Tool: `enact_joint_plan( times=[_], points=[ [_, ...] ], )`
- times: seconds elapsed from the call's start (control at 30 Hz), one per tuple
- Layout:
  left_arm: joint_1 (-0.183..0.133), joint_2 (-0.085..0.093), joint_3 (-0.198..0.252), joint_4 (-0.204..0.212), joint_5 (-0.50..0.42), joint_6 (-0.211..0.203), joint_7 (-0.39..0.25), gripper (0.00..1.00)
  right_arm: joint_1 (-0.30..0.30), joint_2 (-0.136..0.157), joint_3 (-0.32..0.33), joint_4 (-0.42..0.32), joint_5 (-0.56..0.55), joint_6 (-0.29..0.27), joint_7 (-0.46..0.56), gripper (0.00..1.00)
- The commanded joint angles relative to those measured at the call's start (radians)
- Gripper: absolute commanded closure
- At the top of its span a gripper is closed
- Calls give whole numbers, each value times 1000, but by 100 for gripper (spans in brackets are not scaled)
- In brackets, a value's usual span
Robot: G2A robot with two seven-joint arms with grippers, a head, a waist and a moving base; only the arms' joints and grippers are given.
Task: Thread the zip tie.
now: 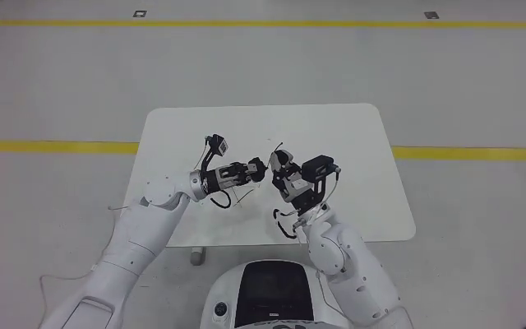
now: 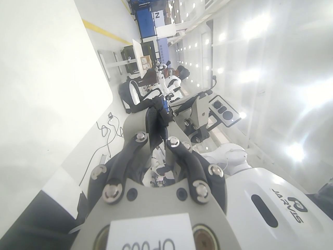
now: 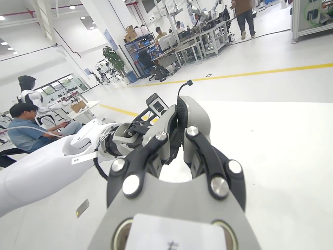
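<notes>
- Right claw (image 3: 179,110) clenched on thin black plastic zip tie (image 3: 186,83); head end pokes up, left exposed for threading.
- Left claw (image 2: 157,115) clenched, seemingly pinching the tail, tip-to-tip with the right above the white worktop (image 1: 353,148).

Both arms bend inward, left end effector (image 1: 256,168) and right end effector (image 1: 277,159) closed, tips just apart.

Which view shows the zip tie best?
Right wrist view: the zip tie curves up out of the shut right pincer. The top view shows a thin sliver; the left wrist view leaves it unclear.
</notes>
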Motion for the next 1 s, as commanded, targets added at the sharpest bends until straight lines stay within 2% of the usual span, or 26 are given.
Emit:
enact_joint_plan(
  times=[0.0, 0.97],
  points=[
    [0, 0, 0, 0, 0, 0, 0, 100, 2, 1, -1, 1, 1, 2, 3, 100],
    [0, 0, 0, 0, 0, 0, 0, 100, 4, 17, -7, 0, 16, 1, 4, 100]
  ],
)
